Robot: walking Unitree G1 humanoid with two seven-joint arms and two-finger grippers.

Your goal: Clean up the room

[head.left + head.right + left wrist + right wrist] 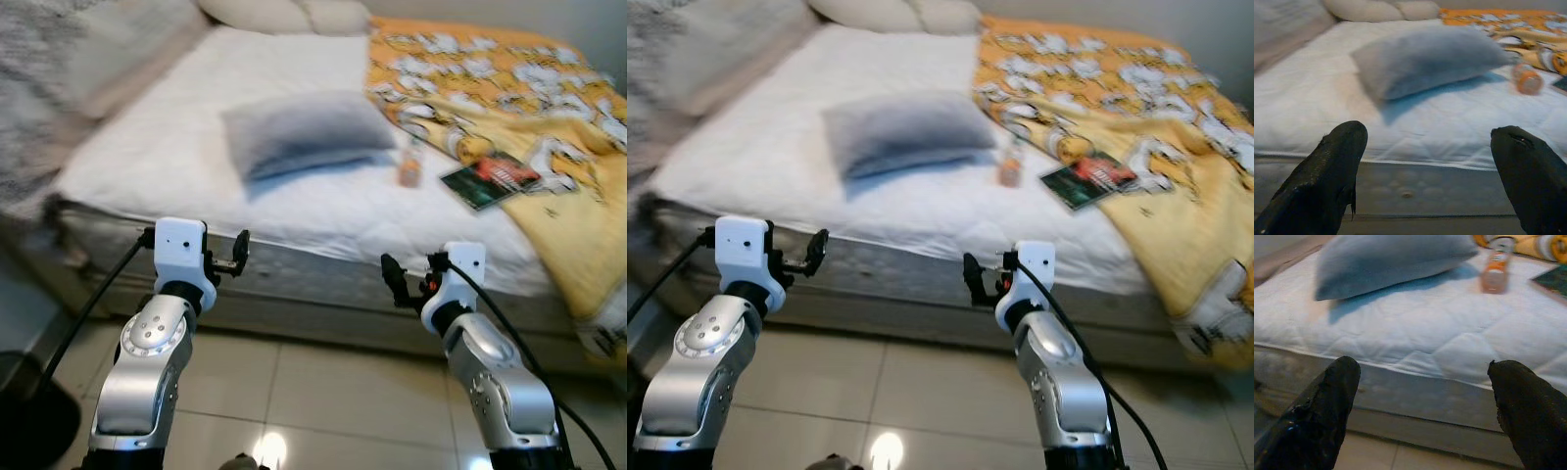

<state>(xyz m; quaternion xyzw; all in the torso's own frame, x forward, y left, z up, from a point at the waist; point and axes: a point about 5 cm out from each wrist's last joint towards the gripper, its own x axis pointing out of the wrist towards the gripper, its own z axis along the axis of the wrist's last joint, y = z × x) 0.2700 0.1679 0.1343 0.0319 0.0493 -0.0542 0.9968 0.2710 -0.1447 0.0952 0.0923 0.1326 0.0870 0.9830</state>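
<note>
A grey pillow [304,132] lies loose on the white mattress [186,166] of the bed. Right of it stands a small orange bottle [409,168], and a dark magazine [490,180] lies at the edge of a rumpled yellow patterned blanket [509,88]. My left gripper [238,253] and right gripper [392,278] are both raised in front of the bed's near side, over the floor, short of the mattress. Each is open and empty, as the wrist views show with fingers [1327,171] and fingers [1528,411] spread wide toward the pillow [1430,58] and the bottle [1494,264].
Two cream pillows [284,12] rest at the head of the bed. A grey upholstered piece [59,69] runs along the bed's left side. A dark round base [29,416] with a cable stands on the tiled floor [323,392] at the lower left.
</note>
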